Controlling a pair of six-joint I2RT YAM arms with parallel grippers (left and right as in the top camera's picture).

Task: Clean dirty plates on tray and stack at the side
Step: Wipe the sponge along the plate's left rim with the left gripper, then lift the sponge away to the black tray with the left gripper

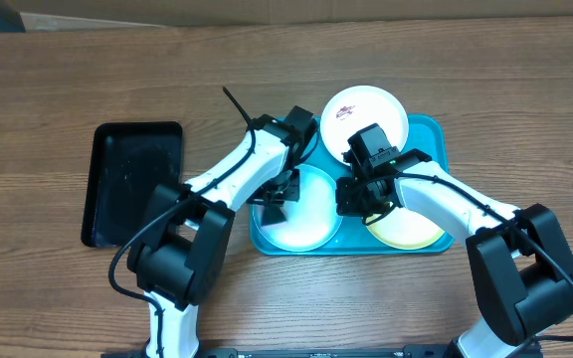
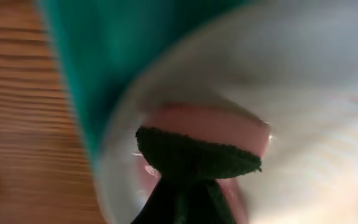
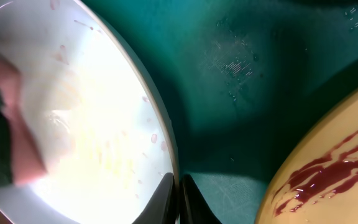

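The turquoise tray (image 1: pixel 432 137) holds three plates. The white plate (image 1: pixel 366 111), with red smears, lies at its far side. The pale blue plate (image 1: pixel 311 217) lies front left and the yellow-green plate (image 1: pixel 411 229) front right. My left gripper (image 1: pixel 277 194) is shut on a pink sponge with a dark green pad (image 2: pixel 204 134) and presses it onto the pale blue plate (image 2: pixel 316 93). My right gripper (image 1: pixel 356 196) is shut on that plate's right rim (image 3: pixel 179 190). The yellow-green plate (image 3: pixel 340 162) carries dark-red smears. The sponge (image 3: pixel 17 149) also shows in the right wrist view.
A smaller black tray (image 1: pixel 132 179) lies on the wooden table left of the turquoise tray. Bare tray floor (image 3: pixel 247 93) lies between the pale blue and yellow-green plates. Both arms reach over the tray's front half.
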